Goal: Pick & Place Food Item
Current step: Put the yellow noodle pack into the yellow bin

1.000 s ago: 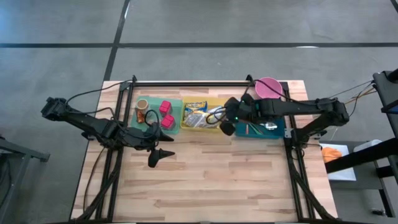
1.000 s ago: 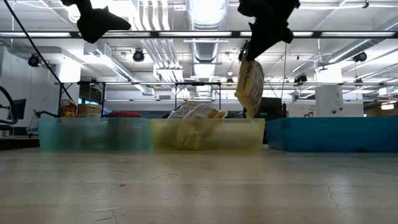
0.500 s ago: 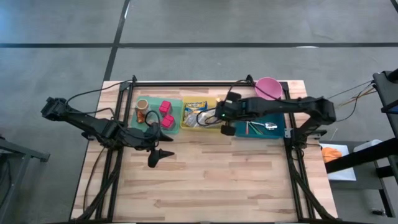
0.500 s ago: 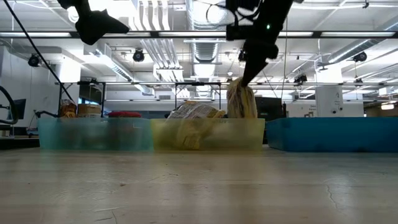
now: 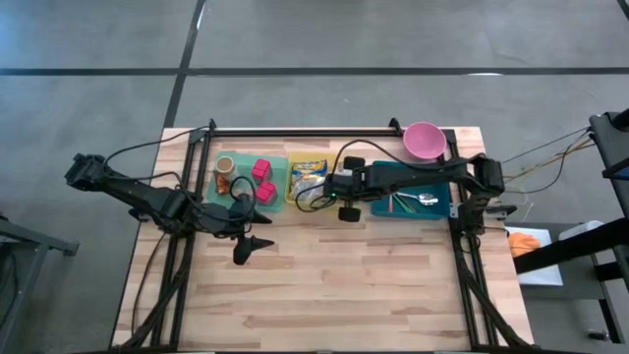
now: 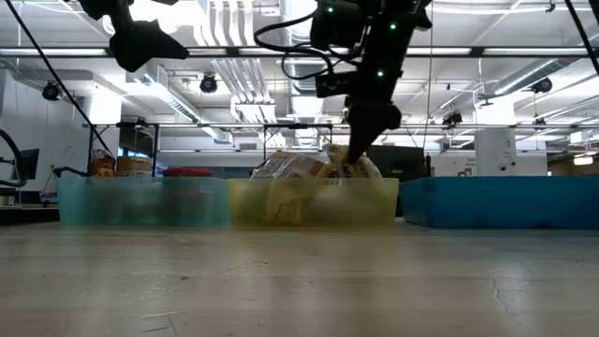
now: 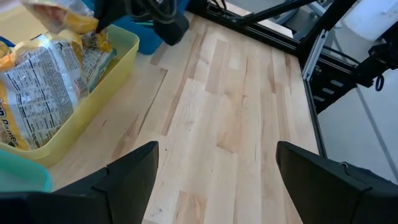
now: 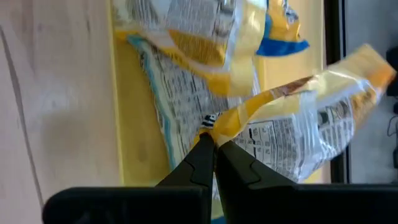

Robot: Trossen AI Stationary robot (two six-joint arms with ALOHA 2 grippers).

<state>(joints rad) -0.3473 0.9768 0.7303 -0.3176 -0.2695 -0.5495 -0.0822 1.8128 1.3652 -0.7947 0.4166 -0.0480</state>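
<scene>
Now my right claw (image 8: 211,144) is pinched shut on the corner of a yellow snack bag (image 8: 298,127), and this bag is low over the yellow bin (image 5: 293,202), which sits between the green bin (image 5: 277,162) at 9 o'clock of it and the blue bin (image 5: 442,209) at 3 o'clock. In the low view the bag (image 6: 351,168) seems to touch the other packets (image 6: 290,173) that already lie in the bin, but I cannot say if it rests fully.

What I worry about: the grip is only on a thin edge of crinkled foil. If I open the claw while the bag is leaning on the pile, I think it could slide over the wall of the bin onto the tabletop (image 5: 344,285). Also, if I lift away too fast, the foil may stick between the fingers and come up again, or drag a neighbour packet with it.

The right arm is stretched long across from 3 o'clock, almost flat, wrist bent down into the bin. The left arm waits at about 8 o'clock of the bins, its left claw (image 5: 260,243) spread open above bare wood, well apart from everything.
</scene>
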